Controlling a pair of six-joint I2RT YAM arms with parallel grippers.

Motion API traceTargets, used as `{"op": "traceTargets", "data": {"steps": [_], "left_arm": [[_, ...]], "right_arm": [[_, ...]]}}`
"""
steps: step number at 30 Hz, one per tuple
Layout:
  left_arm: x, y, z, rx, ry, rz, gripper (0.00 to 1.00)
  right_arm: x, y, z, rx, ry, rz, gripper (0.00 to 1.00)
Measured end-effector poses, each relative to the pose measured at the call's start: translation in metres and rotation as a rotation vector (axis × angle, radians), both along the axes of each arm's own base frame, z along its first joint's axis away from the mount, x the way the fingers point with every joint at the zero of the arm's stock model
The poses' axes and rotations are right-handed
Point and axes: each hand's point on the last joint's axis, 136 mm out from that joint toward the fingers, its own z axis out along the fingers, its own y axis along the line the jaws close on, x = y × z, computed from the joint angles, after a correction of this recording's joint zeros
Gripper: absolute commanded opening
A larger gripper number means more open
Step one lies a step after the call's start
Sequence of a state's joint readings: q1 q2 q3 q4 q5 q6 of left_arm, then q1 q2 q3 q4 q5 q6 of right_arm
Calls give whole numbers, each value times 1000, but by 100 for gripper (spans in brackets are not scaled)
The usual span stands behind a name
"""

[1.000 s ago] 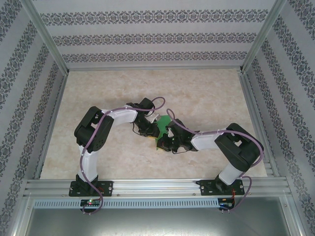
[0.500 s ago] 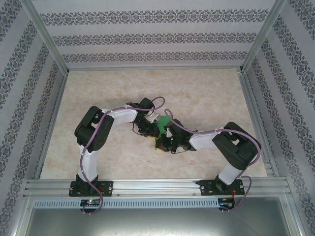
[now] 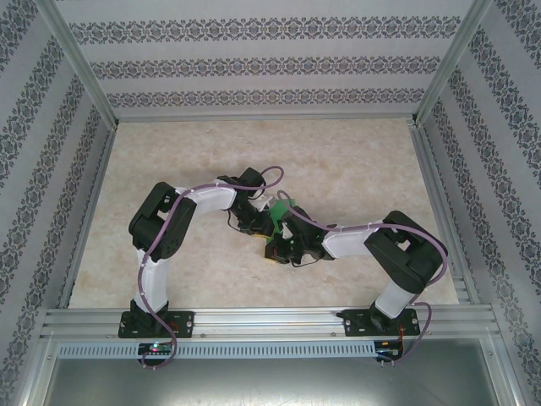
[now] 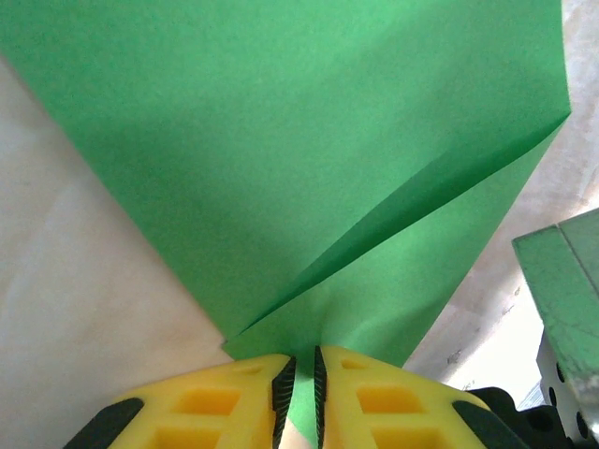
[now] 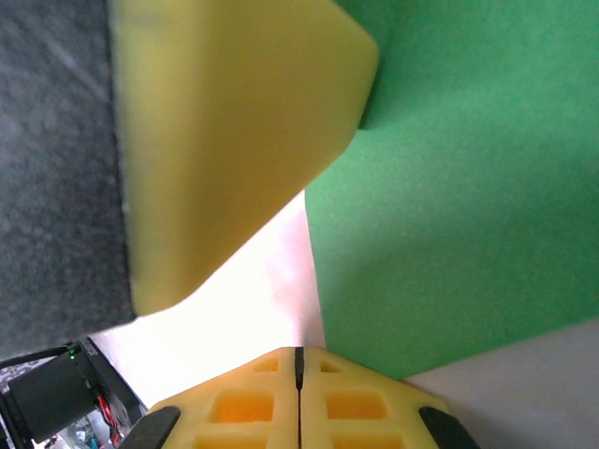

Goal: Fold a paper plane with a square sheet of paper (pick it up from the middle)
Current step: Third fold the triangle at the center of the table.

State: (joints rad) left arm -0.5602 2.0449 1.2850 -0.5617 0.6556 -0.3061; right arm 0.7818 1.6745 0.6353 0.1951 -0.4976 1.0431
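Watch the crease.
Your left tool point(image 4: 299, 379) is part open at the square sheet of paper point(image 4: 281, 159); the right tool point(image 5: 299, 365), closed, could drag and skew it.

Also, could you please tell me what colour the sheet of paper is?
The sheet of paper is plain bright green, clearest in the left wrist view.

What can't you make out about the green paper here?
Top view: green paper mostly under both wrists; shape unclear.
Left wrist view: picture edge cuts off the paper's far side beyond the left claw.
Right wrist view: a blurred yellow block hides paper; whether the right claw pinches any is unclear.
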Motion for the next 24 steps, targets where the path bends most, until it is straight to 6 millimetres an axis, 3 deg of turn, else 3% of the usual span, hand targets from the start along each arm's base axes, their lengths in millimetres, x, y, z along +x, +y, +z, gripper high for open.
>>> {"op": "traceTargets", "data": {"steps": [5, 10, 20, 24], "left_arm": [[0, 0, 0, 0, -1, -3, 22], [0, 0, 0, 0, -1, -4, 22], [0, 0, 0, 0, -1, -4, 22], [0, 0, 0, 0, 0, -4, 22]], "right_arm": [[-1, -7, 13, 8, -15, -13, 5], [23, -22, 36, 45, -80, -98, 5], [30, -26, 3, -15, -19, -120, 5], [31, -24, 1, -11, -15, -115, 5]]}}
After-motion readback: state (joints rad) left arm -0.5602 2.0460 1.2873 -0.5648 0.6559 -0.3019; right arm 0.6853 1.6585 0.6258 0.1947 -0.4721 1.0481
